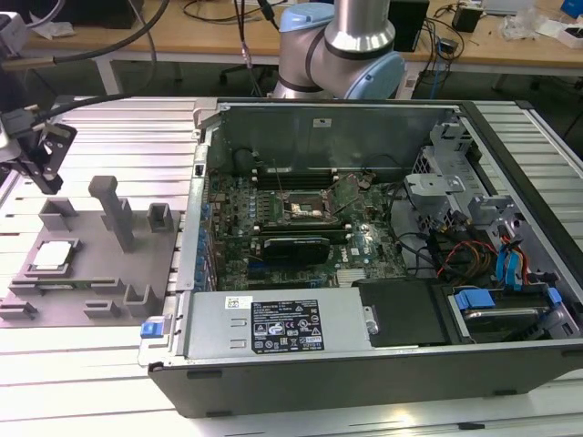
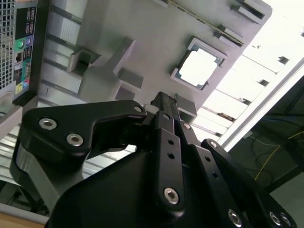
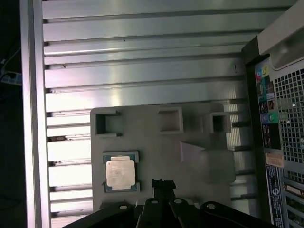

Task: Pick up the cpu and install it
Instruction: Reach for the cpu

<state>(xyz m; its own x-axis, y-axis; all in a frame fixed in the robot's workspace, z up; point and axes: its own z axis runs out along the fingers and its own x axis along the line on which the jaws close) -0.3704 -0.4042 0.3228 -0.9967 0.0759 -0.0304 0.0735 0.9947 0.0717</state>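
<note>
The cpu (image 1: 52,257) lies flat in its square recess on the grey holder plate (image 1: 100,291), at the exterior view's left. It is well apart from the open computer case (image 1: 364,364) w/ the motherboard socket (image 1: 301,208) inside. The gripper (image 1: 50,180) hangs above the plate's far edge, near the cpu but not touching it; in both wrist views its 2 fingers (image 2: 162,108) look pressed together to a narrow tip, w/ nothing between them. Plate & case both rest on the slatted metal table (image 1: 109,127).
</note>
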